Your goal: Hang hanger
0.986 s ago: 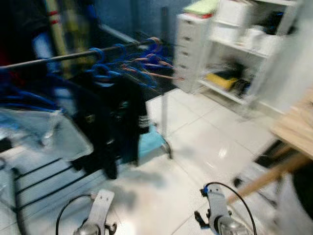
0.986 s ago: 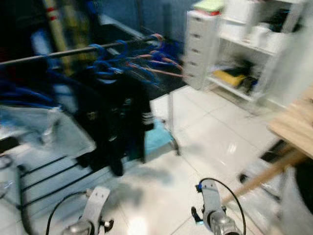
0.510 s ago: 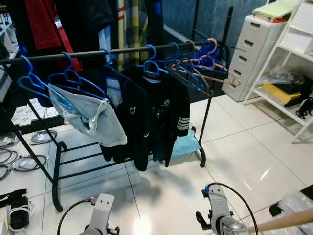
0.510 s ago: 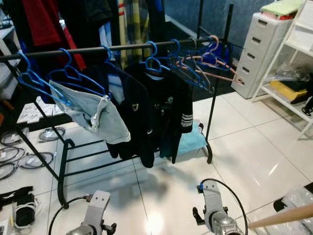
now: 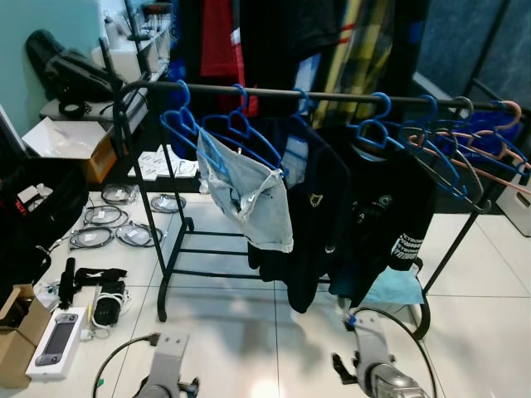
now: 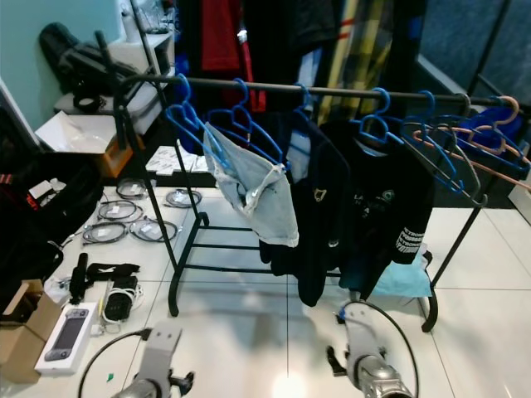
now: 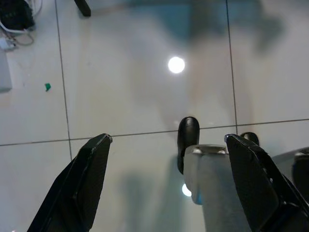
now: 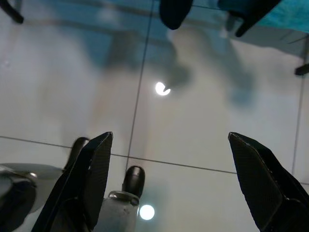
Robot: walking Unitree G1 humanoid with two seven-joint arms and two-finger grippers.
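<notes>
Both arms are moving — blue hangers (image 5: 241, 137) line the rack (image 5: 315, 96).

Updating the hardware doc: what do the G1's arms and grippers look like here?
Two silver-grey metal arms, each with a thin black cable looping beside it. The right arm carries a small blue fitting where its cable attaches; the left arm ends in a flat grey plate. Left gripper and right gripper each have two long, matte black, wedge-shaped fingers.
</notes>
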